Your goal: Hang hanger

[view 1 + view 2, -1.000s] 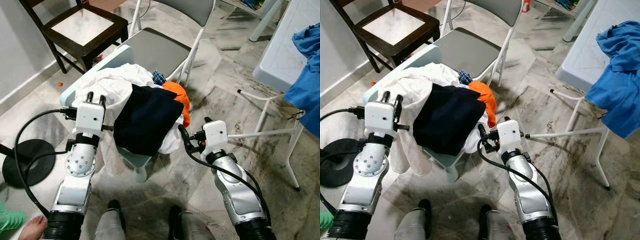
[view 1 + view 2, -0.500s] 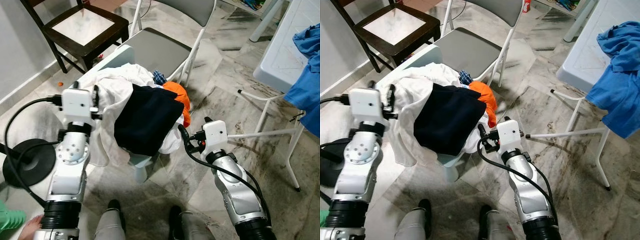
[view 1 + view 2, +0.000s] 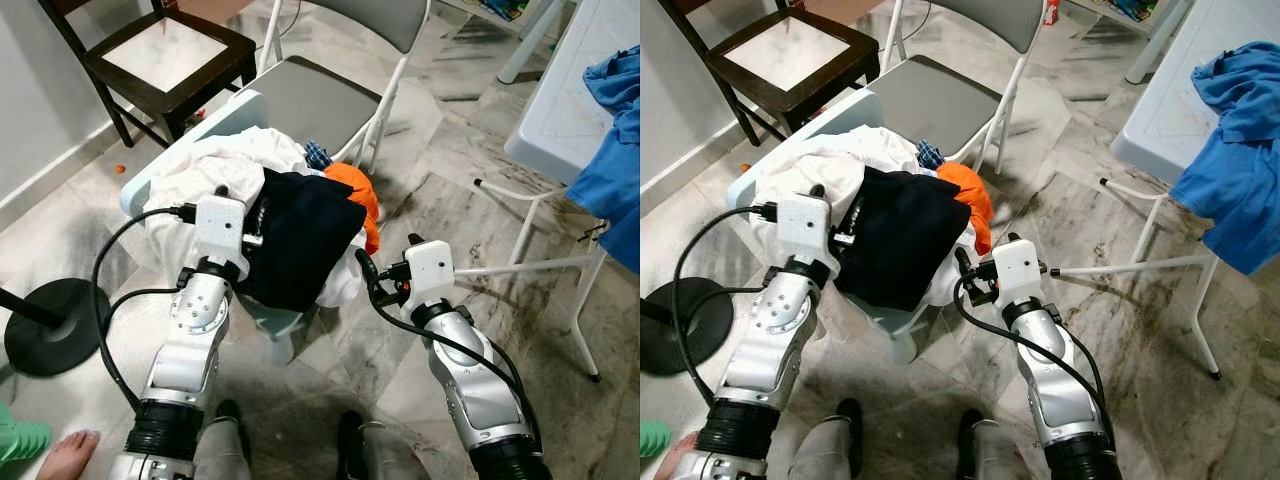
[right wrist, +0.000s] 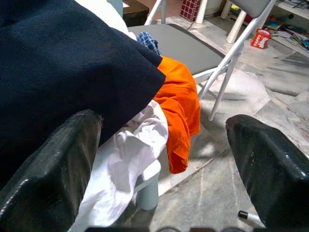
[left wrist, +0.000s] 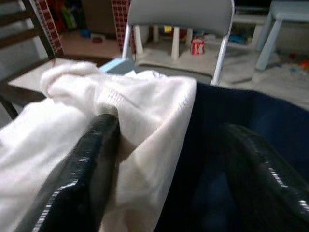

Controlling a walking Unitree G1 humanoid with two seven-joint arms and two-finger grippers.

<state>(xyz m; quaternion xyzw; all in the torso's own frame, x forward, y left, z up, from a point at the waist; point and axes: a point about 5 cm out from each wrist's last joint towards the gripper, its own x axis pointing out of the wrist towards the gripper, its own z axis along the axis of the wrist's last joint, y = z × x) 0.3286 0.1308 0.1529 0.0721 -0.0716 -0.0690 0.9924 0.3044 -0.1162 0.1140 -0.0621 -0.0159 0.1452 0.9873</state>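
1. Left eye view: clothes are heaped on a pale blue stool (image 3: 228, 108) at centre frame. Navy cloth (image 3: 300, 240) lies on top, white cloth (image 3: 215, 165) under it toward 9 o'clock, and orange cloth (image 3: 362, 195) hangs off the pile's 3 o'clock edge. A checked scrap (image 3: 318, 155) pokes out at 12.
2. My left gripper (image 3: 240, 198) is at the pile's 9 o'clock side, right on the seam between white and navy.
3. Left wrist view: the left gripper (image 5: 166, 128) is spread wide. One finger (image 5: 94, 159) presses on the white cloth (image 5: 145, 106) and the other rests on the navy cloth (image 5: 231, 106). Nothing is pinched between them.
4. My right gripper (image 3: 388, 252) hangs at the pile's 4 o'clock, near the orange cloth but apart from it.
5. Right wrist view: the right gripper (image 4: 164, 130) is fully spread and has nothing in it. It faces the navy hem (image 4: 72, 63), with orange cloth (image 4: 181, 106) and white cloth (image 4: 130, 159) draping below that.
6. Hanger: I cannot tell where it is from these frames.
7. Surroundings:
   - A grey folding chair (image 3: 310, 100) stands at 12 o'clock of the pile, and a dark wooden chair (image 3: 165, 55) at 11.
   - A white table (image 3: 570, 110) with blue cloth (image 3: 610, 160) over its edge stands at 2 o'clock.
   - A black round base (image 3: 55, 325) sits on the floor at 8 o'clock.
   - A person's foot (image 3: 70, 455) is at 7 o'clock.
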